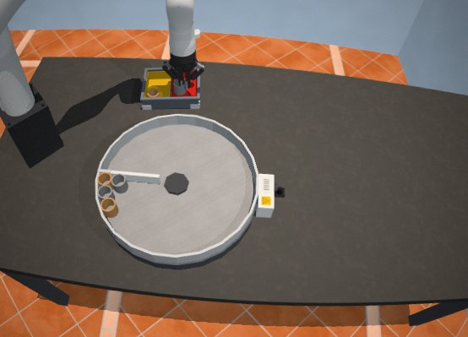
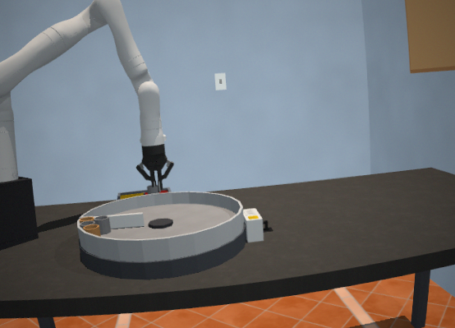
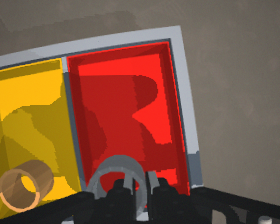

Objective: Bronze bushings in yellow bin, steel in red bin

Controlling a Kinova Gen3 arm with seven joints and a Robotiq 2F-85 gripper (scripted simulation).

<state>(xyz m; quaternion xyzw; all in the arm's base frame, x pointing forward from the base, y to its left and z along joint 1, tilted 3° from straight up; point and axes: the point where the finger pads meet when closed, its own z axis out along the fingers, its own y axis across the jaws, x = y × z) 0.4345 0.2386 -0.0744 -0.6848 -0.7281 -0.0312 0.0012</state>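
My gripper (image 1: 184,80) (image 2: 158,187) (image 3: 140,185) points down at the red bin (image 1: 193,89) (image 3: 111,105) and is shut on the wall of a grey steel bushing (image 1: 179,89) (image 2: 152,189) (image 3: 120,162). The bushing is upright, low in or just over the red bin; its bottom is hidden. A bronze bushing (image 1: 152,92) (image 3: 43,177) lies in the yellow bin (image 1: 158,80) (image 3: 31,95). On the turntable (image 1: 177,226) (image 2: 164,249), at the left wall, stand two bronze bushings, the nearer one (image 1: 111,214) (image 2: 92,232) by the rim, and two steel ones, one inward (image 1: 120,188) (image 2: 104,226).
A white bar (image 1: 141,176) (image 2: 128,220) crosses the turntable's left side beside the bushings. A dark hub (image 1: 176,183) (image 2: 160,223) is at its centre. A white box (image 1: 265,209) (image 2: 255,228) stands against its right wall. The raised wall circles the turntable, in front of the bins.
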